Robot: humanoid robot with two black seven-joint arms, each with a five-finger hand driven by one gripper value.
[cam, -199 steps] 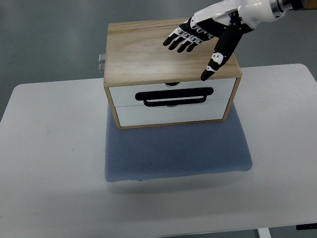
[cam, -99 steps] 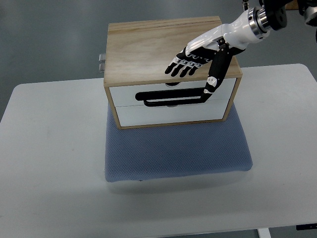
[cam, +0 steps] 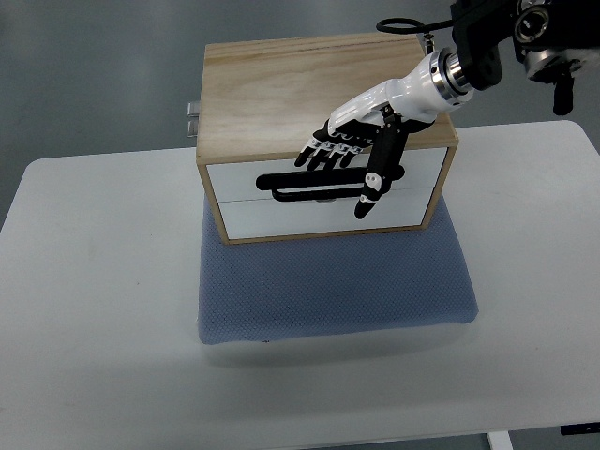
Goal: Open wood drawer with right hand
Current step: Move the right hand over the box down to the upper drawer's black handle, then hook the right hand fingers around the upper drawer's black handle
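Observation:
A light wood drawer box (cam: 281,94) with two white drawer fronts stands on a blue-grey mat (cam: 328,291). A black loop handle (cam: 309,185) sits on the top drawer front. My right hand (cam: 342,164) comes in from the upper right. It hangs over the box's front edge, fingers spread and pointing down-left. The fingertips (cam: 314,157) lie just above the handle, and the thumb (cam: 373,187) reaches down across the drawer front past the handle's right end. The hand holds nothing. The drawer is closed. The left arm does not show.
The mat lies on a white table (cam: 94,309). A small metal fitting (cam: 192,117) sticks out at the box's back left. Grey floor lies beyond the table's far edge.
My right hand has moved forward and down, from above the box's top to over the front edge. Its fingertips and thumb now reach the top drawer's handle.

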